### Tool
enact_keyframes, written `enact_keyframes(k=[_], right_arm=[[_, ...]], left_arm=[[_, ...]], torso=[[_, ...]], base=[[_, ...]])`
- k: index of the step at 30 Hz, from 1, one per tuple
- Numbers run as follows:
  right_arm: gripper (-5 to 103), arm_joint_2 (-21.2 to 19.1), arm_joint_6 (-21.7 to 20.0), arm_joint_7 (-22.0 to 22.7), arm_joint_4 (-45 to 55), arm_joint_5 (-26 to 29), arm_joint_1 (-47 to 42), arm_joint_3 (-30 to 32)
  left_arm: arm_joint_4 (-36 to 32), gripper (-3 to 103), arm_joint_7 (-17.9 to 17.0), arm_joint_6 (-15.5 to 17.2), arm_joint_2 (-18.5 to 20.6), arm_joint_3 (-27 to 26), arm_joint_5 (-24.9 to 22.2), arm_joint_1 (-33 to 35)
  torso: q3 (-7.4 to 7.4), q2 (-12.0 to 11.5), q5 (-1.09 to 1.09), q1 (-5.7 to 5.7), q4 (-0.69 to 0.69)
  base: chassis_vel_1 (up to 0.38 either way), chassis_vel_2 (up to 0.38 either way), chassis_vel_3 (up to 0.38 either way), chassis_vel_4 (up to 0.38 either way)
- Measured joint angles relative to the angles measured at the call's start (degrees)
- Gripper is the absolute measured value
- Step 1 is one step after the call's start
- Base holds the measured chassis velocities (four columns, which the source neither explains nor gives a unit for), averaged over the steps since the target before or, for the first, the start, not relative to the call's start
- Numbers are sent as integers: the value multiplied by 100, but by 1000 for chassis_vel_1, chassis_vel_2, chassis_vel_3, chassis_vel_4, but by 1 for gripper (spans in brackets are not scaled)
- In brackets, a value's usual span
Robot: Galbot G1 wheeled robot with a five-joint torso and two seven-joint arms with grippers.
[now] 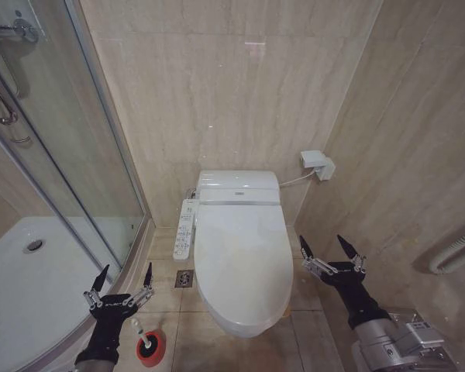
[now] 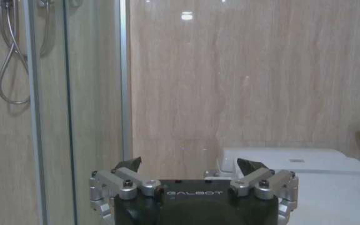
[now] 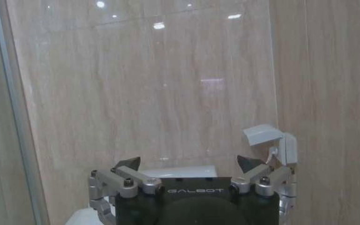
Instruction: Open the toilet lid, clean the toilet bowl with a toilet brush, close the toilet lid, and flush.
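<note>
white plastic, smooth and slightly domed: the toilet lid lies shut over the toilet bowl, centred against the back wall, with the control panel along its left side. nothing has been lifted yet, so opening looks like the step in hand. the toilet brush stands in its red holder on the floor tiles, just beside the left gripper, whose fingers are spread wide and empty. the right gripper hovers beside the lid's right edge, also wide open. a fingertip should probably hook under the front rim and swing the lid up gently, avoiding the panel.
</note>
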Motion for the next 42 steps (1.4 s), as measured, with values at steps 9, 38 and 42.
enact_keyframes(k=[9, 38, 42], right_arm=[[100, 0, 0, 0, 0, 0, 0, 0], [100, 0, 0, 0, 0, 0, 0, 0], [100, 0, 0, 0, 0, 0, 0, 0]], left_arm=[[0, 100, 0, 0, 0, 0, 0, 0], [988, 100, 912, 2070, 447, -1151, -1593, -1090], [1291, 100, 1192, 2712, 586, -1508, -2083, -1425]], torso=[[0, 0, 0, 0, 0], [0, 0, -1, 0, -1], [0, 0, -1, 0, 0]], base=[[0, 0, 0, 0], [0, 0, 0, 0], [0, 0, 0, 0]])
